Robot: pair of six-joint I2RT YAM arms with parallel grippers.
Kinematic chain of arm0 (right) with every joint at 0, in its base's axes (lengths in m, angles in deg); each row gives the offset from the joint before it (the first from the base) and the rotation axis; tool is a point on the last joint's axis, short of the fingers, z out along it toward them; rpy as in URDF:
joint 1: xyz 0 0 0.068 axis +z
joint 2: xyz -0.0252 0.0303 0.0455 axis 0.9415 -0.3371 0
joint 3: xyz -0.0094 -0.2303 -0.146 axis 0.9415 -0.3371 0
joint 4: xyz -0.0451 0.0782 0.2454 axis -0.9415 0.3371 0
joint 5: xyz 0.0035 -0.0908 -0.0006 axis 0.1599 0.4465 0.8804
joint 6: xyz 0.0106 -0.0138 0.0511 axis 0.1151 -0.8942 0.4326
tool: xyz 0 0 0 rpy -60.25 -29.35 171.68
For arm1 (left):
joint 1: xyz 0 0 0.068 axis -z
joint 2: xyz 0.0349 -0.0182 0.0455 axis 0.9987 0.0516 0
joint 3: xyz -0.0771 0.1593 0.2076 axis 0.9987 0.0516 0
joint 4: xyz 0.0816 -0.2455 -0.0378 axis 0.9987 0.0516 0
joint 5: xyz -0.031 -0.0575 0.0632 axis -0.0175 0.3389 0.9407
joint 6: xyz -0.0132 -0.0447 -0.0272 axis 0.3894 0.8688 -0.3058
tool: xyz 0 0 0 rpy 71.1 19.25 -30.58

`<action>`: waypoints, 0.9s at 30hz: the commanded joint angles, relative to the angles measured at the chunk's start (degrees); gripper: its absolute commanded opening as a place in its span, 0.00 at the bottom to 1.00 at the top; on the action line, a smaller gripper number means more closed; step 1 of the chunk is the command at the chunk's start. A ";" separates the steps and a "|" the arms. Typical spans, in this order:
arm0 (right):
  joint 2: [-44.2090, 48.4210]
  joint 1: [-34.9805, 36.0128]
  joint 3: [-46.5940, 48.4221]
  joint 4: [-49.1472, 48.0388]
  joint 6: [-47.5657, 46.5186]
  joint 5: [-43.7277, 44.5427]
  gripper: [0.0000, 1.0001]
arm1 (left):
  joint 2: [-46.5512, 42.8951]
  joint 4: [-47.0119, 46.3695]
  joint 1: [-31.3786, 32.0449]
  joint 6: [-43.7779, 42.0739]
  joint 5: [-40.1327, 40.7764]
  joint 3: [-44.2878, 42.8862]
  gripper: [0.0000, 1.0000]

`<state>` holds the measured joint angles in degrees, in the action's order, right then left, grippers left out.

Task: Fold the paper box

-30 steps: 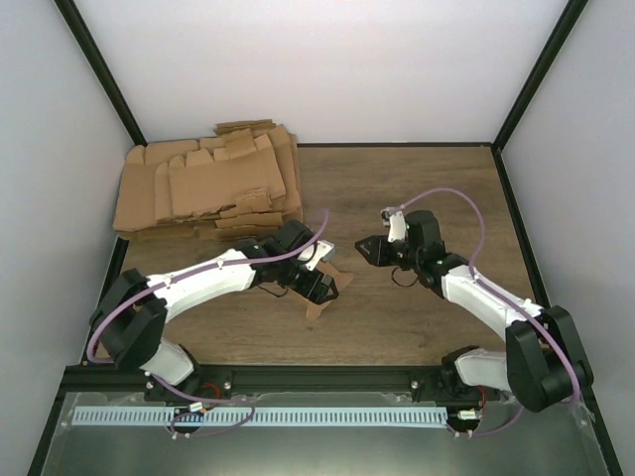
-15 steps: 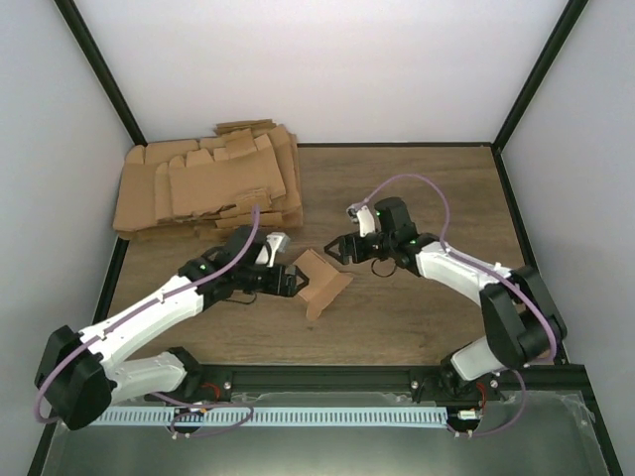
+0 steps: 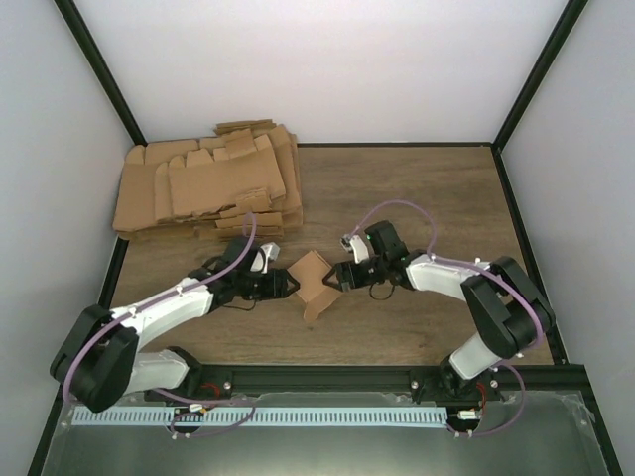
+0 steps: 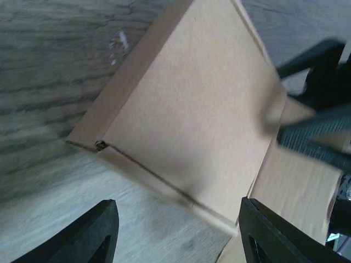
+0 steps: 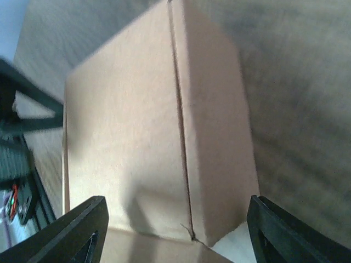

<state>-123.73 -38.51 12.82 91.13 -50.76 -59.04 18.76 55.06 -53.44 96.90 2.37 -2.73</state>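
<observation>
Nearest you, both arms reach in from the near edge of the table (image 3: 427, 198) and meet at its middle. The box (image 3: 314, 282) lies there between them, half formed: its panels are raised off the wood and one flap trails toward you. Your left gripper (image 3: 285, 288) is just beside its left side and your right gripper (image 3: 338, 277) just beside its right. In both wrist views the fingers (image 4: 101, 233) are spread wide with the cardboard ahead of them, pinching nothing. Whether a tip touches the box, you cannot tell.

Expect the box to be very light and to slide on the wood when pushed. It looks stiff across each panel, hinges easily at the creases, and will likely dent under a hard squeeze. Take it by a panel edge close to a crease, brace with one gripper, and fold with the other.

Farther back, the pile (image 3: 203, 186) of flat blanks sits at the far left, well apart.
</observation>
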 commanded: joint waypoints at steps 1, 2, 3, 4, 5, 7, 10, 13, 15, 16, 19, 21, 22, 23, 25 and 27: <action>5.83 2.76 -4.95 -2.24 3.85 -1.90 0.72 | 4.85 -10.30 -0.38 -0.19 -5.19 -0.48 0.61; 7.39 3.55 -6.31 -2.47 4.81 -1.69 0.72 | 6.27 -11.36 -0.38 -0.59 -6.09 -1.14 0.60; 8.91 4.28 -7.64 -2.54 5.59 -1.39 0.72 | 7.47 -12.19 -0.38 -1.08 -6.97 -1.76 0.60; 10.49 4.93 -8.96 -2.61 6.59 -1.19 0.72 | 8.61 -12.74 -0.38 -1.64 -7.56 -2.42 0.59; 11.89 5.56 -10.29 -2.73 7.65 -1.11 0.71 | 9.72 -13.08 -0.38 -2.22 -7.97 -3.15 0.60; 15.24 6.50 -12.66 -3.15 9.47 -1.26 0.71 | 11.82 -13.62 -0.39 -3.58 -9.37 -4.92 0.60; 18.97 6.92 -14.96 -2.45 11.42 -0.52 0.72 | 14.73 -14.23 -0.42 -5.06 -10.36 -7.90 0.60; 22.57 6.97 -15.07 0.79 12.02 4.13 0.74 | 17.10 -14.47 -0.38 -6.65 -10.20 -10.44 0.63; 24.82 6.97 -14.27 3.35 13.00 8.50 0.75 | 17.85 -15.14 -0.38 -7.43 -10.05 -11.62 0.71; 25.72 6.99 -13.78 4.54 13.34 11.57 0.76 | 17.70 -16.01 -0.38 -7.62 -10.14 -11.76 0.77; 27.30 6.91 -10.88 8.63 12.13 17.45 0.81 | 14.84 -18.31 -0.32 -7.65 -9.58 -11.06 0.86; 26.97 6.61 -8.35 11.38 9.77 20.34 0.85 | 12.67 -16.64 -0.29 -8.12 -7.77 -10.65 0.88; 26.28 6.35 -7.02 11.95 8.24 20.87 0.85 | 11.41 -15.24 -0.29 -8.50 -6.77 -10.52 0.89; 25.22 5.95 -5.80 12.46 6.81 20.87 0.85 | 10.32 -13.46 -0.29 -8.92 -5.89 -10.26 0.89; 21.88 5.07 -2.55 13.00 4.31 20.15 0.85 | 7.97 -10.33 -0.29 -9.20 -4.37 -9.34 0.89; 17.84 3.96 1.08 12.39 2.27 18.67 0.85 | 5.23 -8.33 -0.34 -8.22 -3.98 -7.55 0.88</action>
<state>-100.56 -33.07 6.87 101.75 -43.02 -41.89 28.42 42.51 -53.68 89.51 -3.86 -12.83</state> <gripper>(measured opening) 0.851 0.886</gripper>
